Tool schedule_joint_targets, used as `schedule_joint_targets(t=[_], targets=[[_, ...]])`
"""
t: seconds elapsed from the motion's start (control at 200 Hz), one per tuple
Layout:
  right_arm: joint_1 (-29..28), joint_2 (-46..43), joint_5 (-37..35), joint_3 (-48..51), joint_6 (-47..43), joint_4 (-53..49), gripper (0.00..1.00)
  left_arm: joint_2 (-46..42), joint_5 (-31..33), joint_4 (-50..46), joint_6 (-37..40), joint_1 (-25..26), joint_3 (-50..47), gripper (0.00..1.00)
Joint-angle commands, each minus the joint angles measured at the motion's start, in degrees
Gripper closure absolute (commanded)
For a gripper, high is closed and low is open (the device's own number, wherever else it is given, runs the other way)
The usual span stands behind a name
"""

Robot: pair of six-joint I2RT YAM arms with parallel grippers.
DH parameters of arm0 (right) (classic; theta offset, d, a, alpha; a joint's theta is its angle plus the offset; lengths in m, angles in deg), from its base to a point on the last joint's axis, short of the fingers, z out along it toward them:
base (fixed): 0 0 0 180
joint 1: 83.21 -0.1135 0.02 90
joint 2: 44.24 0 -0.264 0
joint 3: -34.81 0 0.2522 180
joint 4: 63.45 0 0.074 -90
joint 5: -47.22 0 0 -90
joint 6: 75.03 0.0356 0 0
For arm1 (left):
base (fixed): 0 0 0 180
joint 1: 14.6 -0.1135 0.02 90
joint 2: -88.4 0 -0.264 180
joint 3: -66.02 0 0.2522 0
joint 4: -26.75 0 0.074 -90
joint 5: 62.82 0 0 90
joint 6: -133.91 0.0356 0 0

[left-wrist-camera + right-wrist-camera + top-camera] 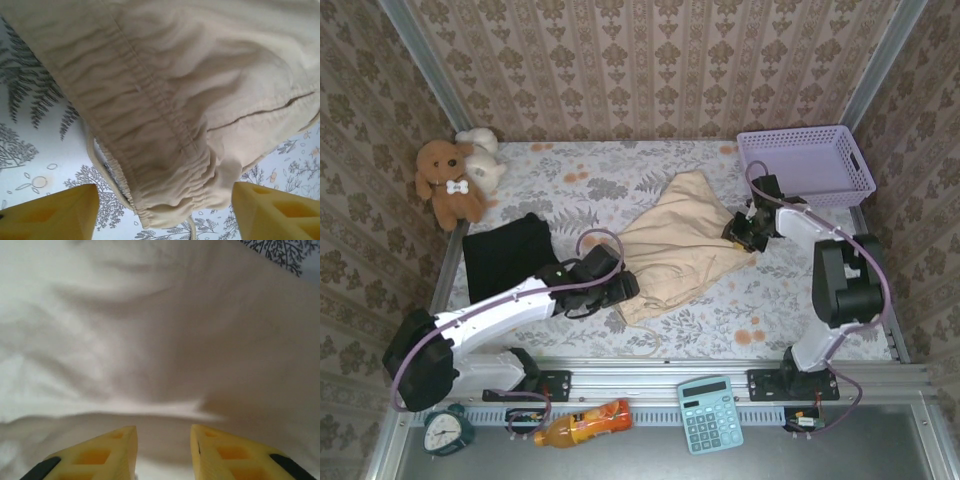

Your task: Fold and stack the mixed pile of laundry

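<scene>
Beige woven cloth, soft and matt: the pale beige piece (670, 245) is laid out flat near the middle of the floral-covered table (650, 175), spread at a slant from its far corner down to its near-left corner, with shallow creases across the surface. A gathered elastic waistband (150, 125) is seen in the left wrist view, closely puckered along its whole run, and a matching drawstring (94, 162) is looped out from under it onto the table. A single seam line is noted running across the plain panel beside the band. The black piece (508, 255), plain and dark, is set as a compact, roughly square fold at the left of the table, apart from the beige piece. The left gripper (165, 200) is placed at the near-left corner of the beige piece; its yellow fingers (60, 215) are held wide apart, the end of the waistband is seen lying between them, and nothing is clamped. The right gripper (162, 432) is positioned at the right edge of the same piece, close over pale, softly rumpled cloth; its fingers are parted by a narrow gap and no fold is seen pinched between them. A lavender basket (810, 160) is recorded at the far right corner, just beyond the right gripper.
</scene>
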Motion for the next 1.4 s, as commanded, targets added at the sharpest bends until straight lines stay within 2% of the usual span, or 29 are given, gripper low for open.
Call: schedule_joint_targets(t=[0.0, 0.04, 0.1, 0.16, 0.19, 0.2, 0.305, 0.55, 0.575, 0.61, 0.625, 0.685, 0.695, 0.725, 0.8, 0.865, 0.995, 1.06, 1.1, 1.2, 1.235, 1.265, 1.305, 1.355, 1.395], targets=[[0.1, 4.1, -0.3, -2.2, 1.4, -0.3, 0.69, 1.6, 3.0, 4.6, -4.8, 2.0, -0.7, 0.33], [0.2, 4.9, -1.0, -2.0, 1.8, -0.5, 0.69, 3.1, 3.3, 5.9, -5.1, 2.3, -0.8, 0.39], [0.4, 5.4, -1.8, -1.4, 2.4, -0.4, 0.7, 4.9, 4.3, 8.4, -5.1, 2.7, -1.2, 0.54], [0.3, 5.4, -2.6, -0.6, 2.9, -0.1, 0.7, 6.4, 4.3, 10.3, -5.5, 2.8, -1.4, 0.78], [0.4, 5.5, -2.9, -0.4, 3.1, 0.0, 0.7, 7.0, 4.0, 10.7, -5.7, 3.0, -1.3, 0.97], [0.4, 5.5, -2.9, -0.4, 3.1, 0.0, 0.7, 7.2, 3.9, 10.6, -5.9, 3.1, -1.3, 1.0], [0.9, 6.5, -3.5, -0.2, 3.5, -0.2, 0.7, 6.1, 2.2, 8.3, -7.2, 4.8, -1.6, 1.0], [0.9, 7.0, -5.3, -1.1, 5.4, -0.8, 0.71, -4.9, -3.5, -0.4, -14.6, 8.3, -9.6, 1.0], [0.8, 7.0, -5.1, -1.1, 5.3, -0.8, 0.71, -5.8, -3.8, -0.9, -15.0, 8.1, -10.5, 0.88], [0.8, 6.9, -4.5, -1.2, 5.1, -0.8, 0.7, -7.1, -4.1, -1.2, -15.3, 7.2, -11.4, 0.58], [0.9, 6.9, -4.3, -1.2, 5.0, -0.9, 0.7, -7.7, -4.2, -1.6, -15.3, 6.7, -11.5, 0.51], [0.8, 5.9, -3.7, -1.4, 4.3, -0.9, 0.68, -10.2, -2.7, -4.5, -13.7, 4.3, -10.1, 0.32], [0.8, 5.6, -3.7, -1.4, 4.2, -0.9, 0.68, -10.6, -2.4, -5.3, -13.3, 3.8, -9.6, 0.26], [0.6, 4.5, -3.8, -1.4, 3.8, -2.1, 0.65, -11.8, -0.9, -7.7, -11.8, 2.5, -7.7, 0.02], [0.4, 0.8, -3.6, -1.2, 3.1, -3.9, 0.58, -13.9, 2.5, -11.9, -8.1, -0.5, -2.8, 0.0], [0.3, -2.4, -2.5, -0.7, 3.0, -4.5, 0.56, -14.4, 4.2, -11.9, -6.3, -2.7, 0.0, 0.0], [-2.3, -7.2, 1.4, 0.8, 3.3, -4.4, 0.6, -10.9, 3.9, 0.1, -6.2, -5.1, 0.5, 0.0], [-3.6, -7.7, 3.9, 2.0, 4.3, -3.8, 0.63, -7.0, 3.9, 6.3, -6.4, -5.2, 0.9, 0.06], [-4.1, -7.9, 4.7, 3.5, 5.0, -2.2, 0.63, -4.3, 3.7, 9.4, -6.5, -5.1, 1.7, 0.14], [-4.1, -6.9, 5.2, 6.7, 6.4, 0.9, 0.64, 2.4, 2.7, 17.3, -6.6, -5.1, 2.7, 0.46], [-4.1, -6.2, 5.0, 7.4, 6.6, 1.4, 0.64, 4.6, 2.1, 19.2, -7.0, -5.1, 3.0, 0.68], [-4.1, -5.6, 5.0, 8.2, 6.9, 2.0, 0.65, 6.4, 1.5, 21.1, -7.1, -5.1, 3.1, 0.79], [-4.1, -5.0, 4.9, 8.9, 7.3, 2.5, 0.65, 8.6, 1.0, 22.4, -7.0, -5.2, 3.4, 0.81], [-4.1, -4.4, 4.4, 9.9, 7.9, 2.7, 0.65, 11.3, 1.2, 21.7, -6.9, -5.2, 3.7, 0.92], [-4.2, -4.3, 4.1, 10.8, 8.7, 2.9, 0.65, 13.2, 1.7, 21.2, -6.8, -5.6, 3.4, 0.93]])
